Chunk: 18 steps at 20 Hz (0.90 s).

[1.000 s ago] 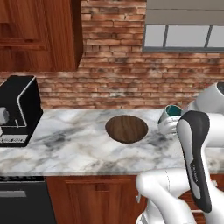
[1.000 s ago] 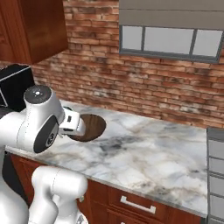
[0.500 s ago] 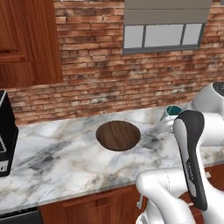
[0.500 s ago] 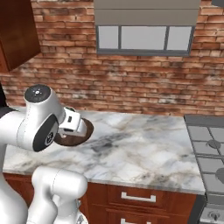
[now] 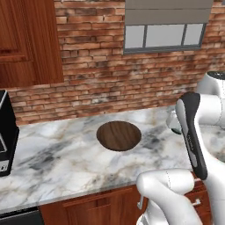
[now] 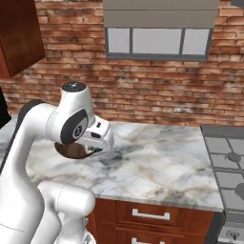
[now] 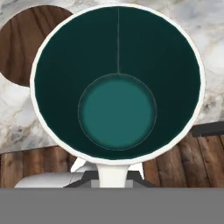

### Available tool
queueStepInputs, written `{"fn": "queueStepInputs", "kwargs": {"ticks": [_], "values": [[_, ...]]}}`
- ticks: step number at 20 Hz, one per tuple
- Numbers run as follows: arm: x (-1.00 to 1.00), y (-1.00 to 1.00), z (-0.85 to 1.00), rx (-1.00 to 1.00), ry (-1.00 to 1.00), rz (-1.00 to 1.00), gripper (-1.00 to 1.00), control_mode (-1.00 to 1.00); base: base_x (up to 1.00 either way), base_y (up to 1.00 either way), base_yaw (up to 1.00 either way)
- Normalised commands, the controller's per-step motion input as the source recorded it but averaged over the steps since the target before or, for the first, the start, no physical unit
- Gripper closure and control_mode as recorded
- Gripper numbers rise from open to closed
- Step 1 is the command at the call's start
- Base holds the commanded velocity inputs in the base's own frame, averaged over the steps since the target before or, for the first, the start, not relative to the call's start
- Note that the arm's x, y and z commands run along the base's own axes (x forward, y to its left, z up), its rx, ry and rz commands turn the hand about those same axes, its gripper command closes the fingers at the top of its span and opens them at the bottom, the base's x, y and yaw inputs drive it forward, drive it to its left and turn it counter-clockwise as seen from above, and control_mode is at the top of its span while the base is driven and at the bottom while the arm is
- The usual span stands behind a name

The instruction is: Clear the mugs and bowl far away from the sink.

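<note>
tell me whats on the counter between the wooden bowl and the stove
Nothing rests there: in the right base view, bare marble counter runs from the bowl to the stove. The gripper holds a mug above it.

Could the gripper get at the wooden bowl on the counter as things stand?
Probably not yet: the gripper is shut on a teal mug. The bowl lies uncovered on the marble counter close by, so only the held mug hinders it.

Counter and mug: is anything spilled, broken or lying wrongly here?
Nothing stands out. The bowl sits flat on the marble counter, and the mug, shut in the gripper, is empty and whole, with no spill visible.
</note>
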Motion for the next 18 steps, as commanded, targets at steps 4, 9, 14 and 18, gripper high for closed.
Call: {"fn": "queueStepInputs", "kwargs": {"ticks": [4,9,14,18], "values": [[0.41,-0.03,-0.31,0.01,0.09,0.08,1.00,-1.00,0.00,0.00,0.00],[0.36,0.00,-0.50,0.00,0.00,0.16,1.00,-1.00,0.00,0.00,0.00],[0.31,0.00,-0.53,0.00,0.00,0.13,1.00,-1.00,0.00,0.00,0.00],[0.35,-0.02,-0.36,0.00,0.00,0.08,1.00,-1.00,0.00,0.00,0.00]]}}
